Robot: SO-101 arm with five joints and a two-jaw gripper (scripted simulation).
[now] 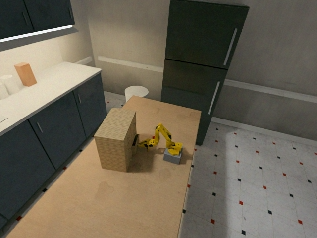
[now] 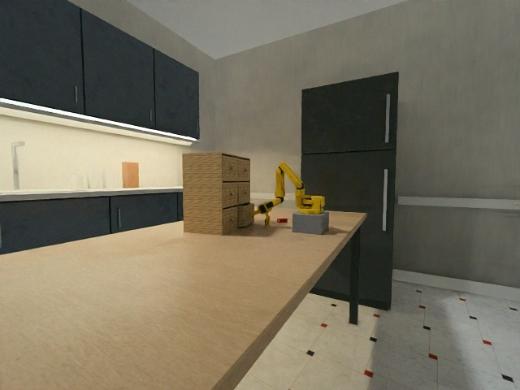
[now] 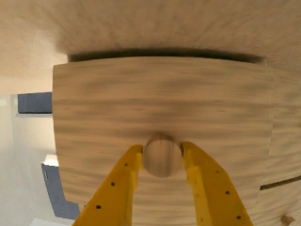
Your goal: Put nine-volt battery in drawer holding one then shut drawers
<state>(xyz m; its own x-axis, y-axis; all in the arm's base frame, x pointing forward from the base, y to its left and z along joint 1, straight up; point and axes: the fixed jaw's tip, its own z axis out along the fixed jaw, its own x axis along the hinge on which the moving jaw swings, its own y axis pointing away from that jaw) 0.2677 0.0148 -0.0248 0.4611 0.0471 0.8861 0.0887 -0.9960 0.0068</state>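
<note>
In the exterior view, the drawer chest (image 1: 112,143) (image 2: 202,192) stands on the counter (image 1: 143,200) (image 2: 167,285), left of the arm's pedestal (image 1: 172,157) (image 2: 309,223). Its drawers lie in two columns of three; the bottom one of the farther column, the open drawer (image 1: 134,149) (image 2: 245,216) (image 3: 162,104), juts toward the arm. The claw (image 1: 138,144) (image 2: 253,214) (image 3: 162,154) is at its front, fingers on either side of the knob (image 3: 162,157). A small block (image 1: 153,137) (image 2: 282,220) lies on the counter between chest and pedestal. The fridge (image 1: 191,77) (image 2: 348,184) stands behind the counter's far end
</note>
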